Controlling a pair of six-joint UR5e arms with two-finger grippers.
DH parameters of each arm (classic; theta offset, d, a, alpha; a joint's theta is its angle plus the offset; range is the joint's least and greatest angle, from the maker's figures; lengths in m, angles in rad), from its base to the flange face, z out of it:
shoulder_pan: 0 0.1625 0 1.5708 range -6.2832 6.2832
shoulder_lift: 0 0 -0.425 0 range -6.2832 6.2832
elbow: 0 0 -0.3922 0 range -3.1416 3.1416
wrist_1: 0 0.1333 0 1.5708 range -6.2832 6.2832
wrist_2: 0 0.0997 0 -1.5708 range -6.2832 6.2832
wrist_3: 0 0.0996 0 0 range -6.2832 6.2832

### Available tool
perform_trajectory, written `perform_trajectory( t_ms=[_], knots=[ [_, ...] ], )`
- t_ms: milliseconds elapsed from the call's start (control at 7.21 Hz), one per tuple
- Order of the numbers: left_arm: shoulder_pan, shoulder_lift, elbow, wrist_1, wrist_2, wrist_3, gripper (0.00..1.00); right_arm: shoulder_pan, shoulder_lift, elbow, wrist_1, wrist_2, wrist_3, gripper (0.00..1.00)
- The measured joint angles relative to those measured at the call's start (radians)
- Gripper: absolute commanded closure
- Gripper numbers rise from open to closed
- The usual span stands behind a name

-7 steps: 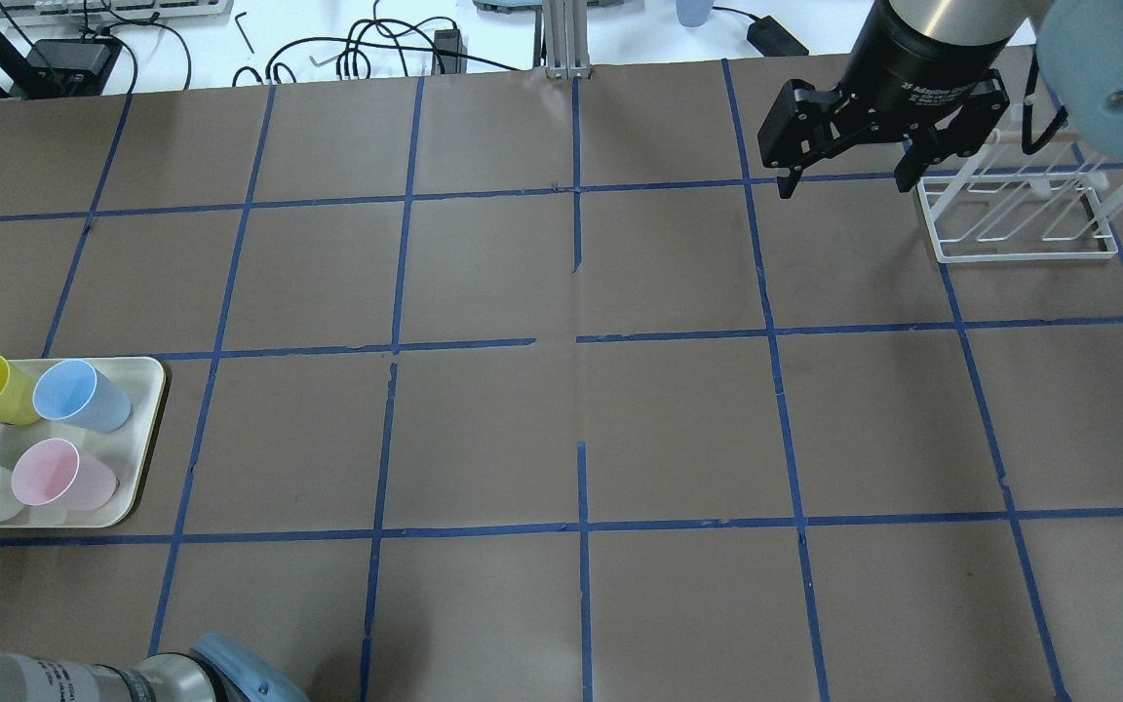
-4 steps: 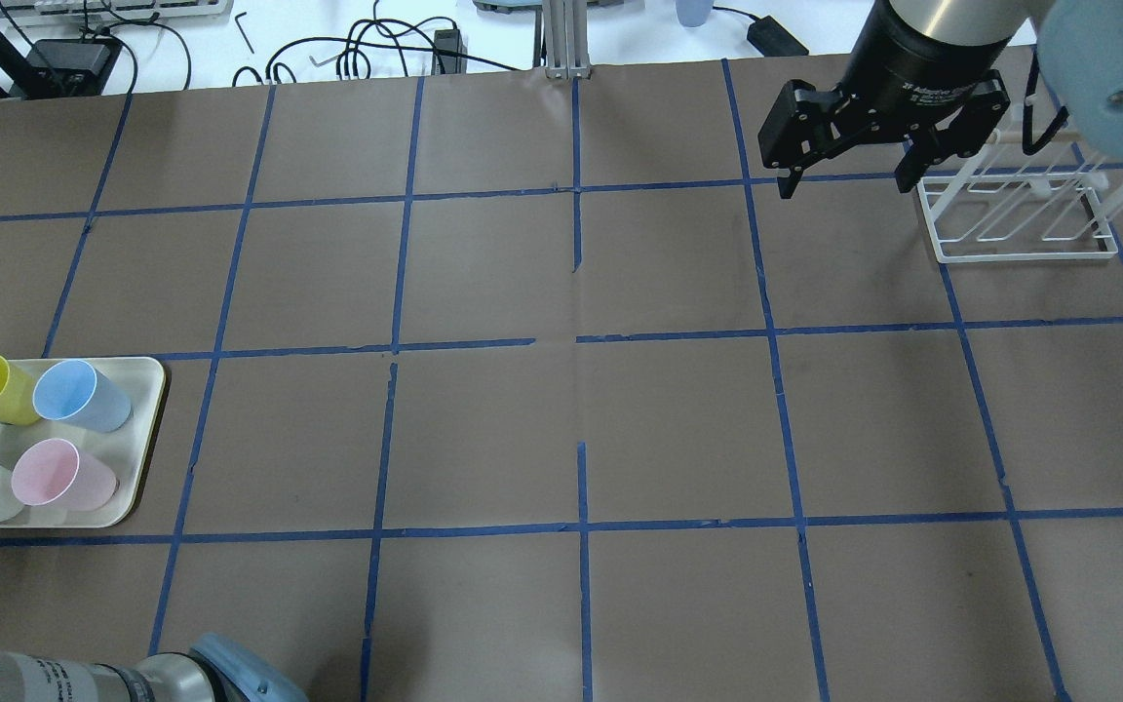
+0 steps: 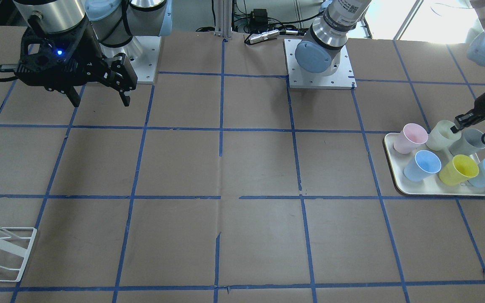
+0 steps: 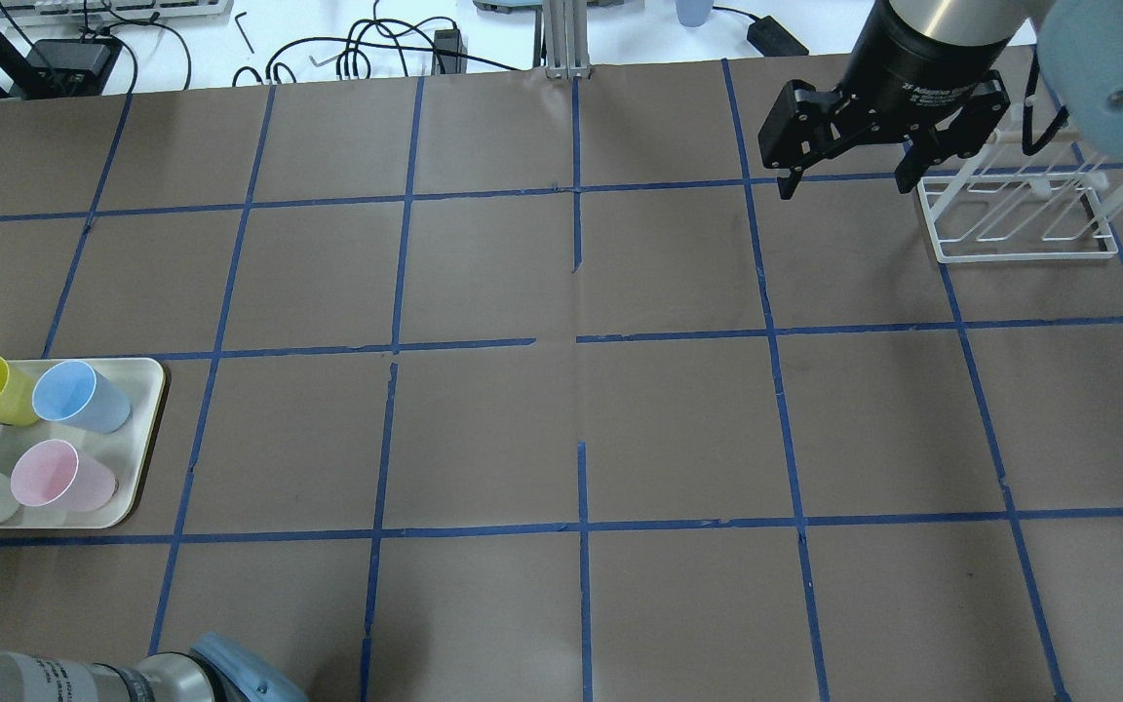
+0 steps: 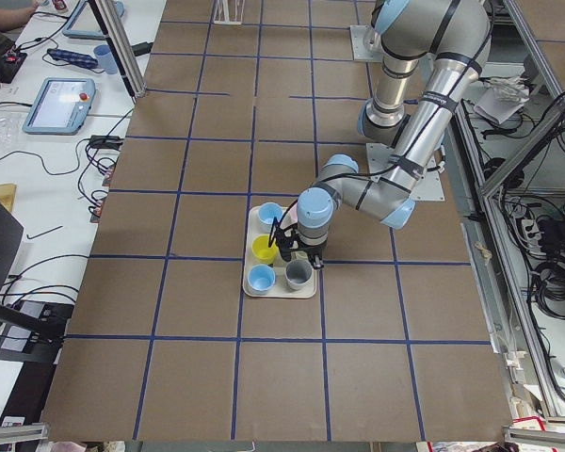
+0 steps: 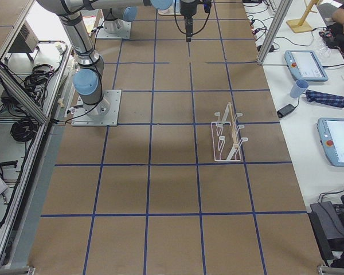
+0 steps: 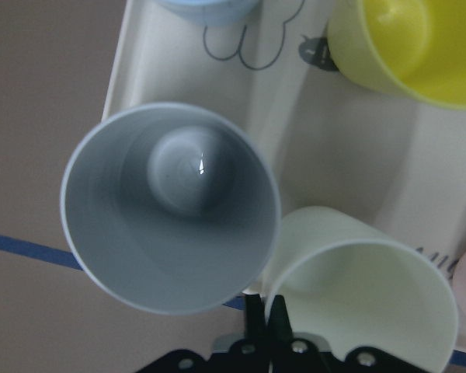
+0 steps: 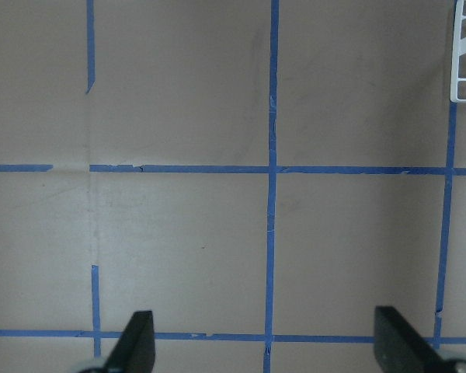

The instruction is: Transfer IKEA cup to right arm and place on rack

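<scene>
The IKEA cup (image 3: 442, 135), pale cream with a greenish tint, stands on the cream tray (image 3: 394, 176) between a pink cup (image 3: 411, 138) and a grey cup (image 3: 470, 141). My left gripper (image 3: 457, 125) comes down at its rim. In the left wrist view the gripper (image 7: 266, 318) is pinched shut on the cup's (image 7: 365, 295) rim, next to the grey cup (image 7: 171, 206). My right gripper (image 4: 844, 185) hangs open and empty above the table, just left of the white wire rack (image 4: 1020, 219). In the right wrist view it (image 8: 268, 342) is wide open.
A yellow cup (image 3: 459, 169) and two blue cups (image 3: 422, 165) stand on the tray's back row. The tray (image 4: 147, 390) lies at the table's left edge. The rack (image 6: 228, 137) stands near the far right; cables and tablets lie beyond the table.
In the overhead view the left gripper's black fingertip at the cream cup has slid out past the left edge, and the cup has shifted slightly left. The right gripper has barely moved.
</scene>
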Motion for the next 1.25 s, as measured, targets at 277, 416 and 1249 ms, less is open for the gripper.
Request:
perform_trajectory(
  t_ms=[277, 416, 1249],
  knots=[
    [-0.002, 0.021, 0.005, -0.009, 0.000, 0.011, 1.00, 0.000, 0.000, 0.000, -0.001, 0.000, -0.001, 0.00],
    [-0.003, 0.039, 0.010, -0.036, 0.000, 0.026, 1.00, 0.000, 0.000, 0.000, -0.003, 0.000, -0.001, 0.00],
    [-0.101, 0.166, 0.285, -0.492, 0.005, 0.069, 1.00, 0.000, 0.000, 0.000, -0.003, 0.000, 0.000, 0.00]
  ],
)
